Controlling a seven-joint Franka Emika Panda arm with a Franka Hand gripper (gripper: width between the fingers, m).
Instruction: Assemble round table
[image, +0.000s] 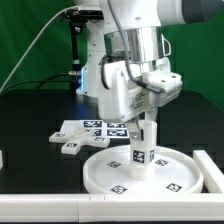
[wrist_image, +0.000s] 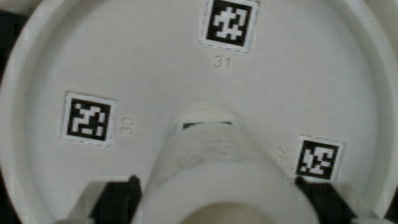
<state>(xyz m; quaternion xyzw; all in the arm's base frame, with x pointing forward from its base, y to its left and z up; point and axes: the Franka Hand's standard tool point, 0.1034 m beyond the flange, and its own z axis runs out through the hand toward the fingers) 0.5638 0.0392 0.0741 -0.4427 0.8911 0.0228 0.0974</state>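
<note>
Over the tabletop disc's (image: 100, 178) hub (wrist_image: 210, 120), the gripper (image: 148, 120) pinches the leg (image: 141, 150) upright; keep it plumb and centred, and twist gently so it seats.

The exterior view looks slightly downward across the dark surface (image: 30, 120) toward the arm at middling range. The wrist view looks steeply down past the end effector (wrist_image: 231, 205), very close. Both show the tagged disc (image: 105, 172) and the leg (image: 141, 148).
</note>
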